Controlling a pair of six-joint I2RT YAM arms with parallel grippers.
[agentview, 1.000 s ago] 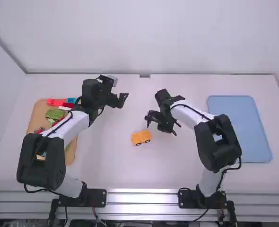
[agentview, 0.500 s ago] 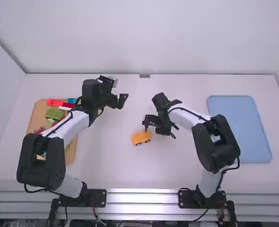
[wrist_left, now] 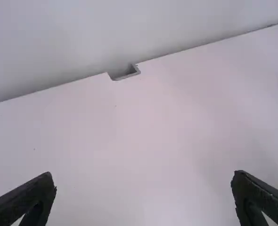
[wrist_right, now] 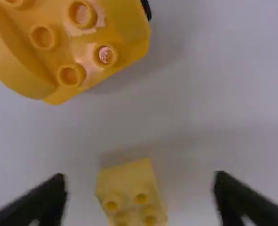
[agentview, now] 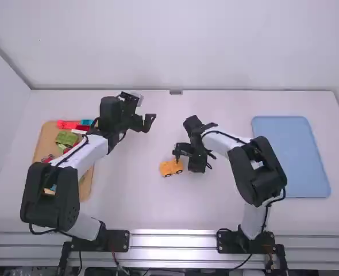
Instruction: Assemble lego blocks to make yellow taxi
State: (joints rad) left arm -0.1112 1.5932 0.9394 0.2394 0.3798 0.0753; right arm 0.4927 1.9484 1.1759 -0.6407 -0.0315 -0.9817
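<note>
The yellow car base (wrist_right: 101, 30) looks assembled, leaving a loose yellow block (wrist_right: 129, 181) to add, with right fingers (wrist_right: 44, 195) and left fingers (wrist_left: 28, 190) both wide apart.

On the table (agentview: 135, 201), the car (agentview: 171, 167) lies between left board (agentview: 88, 185) and right tray (agentview: 290, 149).

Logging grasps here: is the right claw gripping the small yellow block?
No, the right claw stands open, with a gap on each side of the block.
</note>
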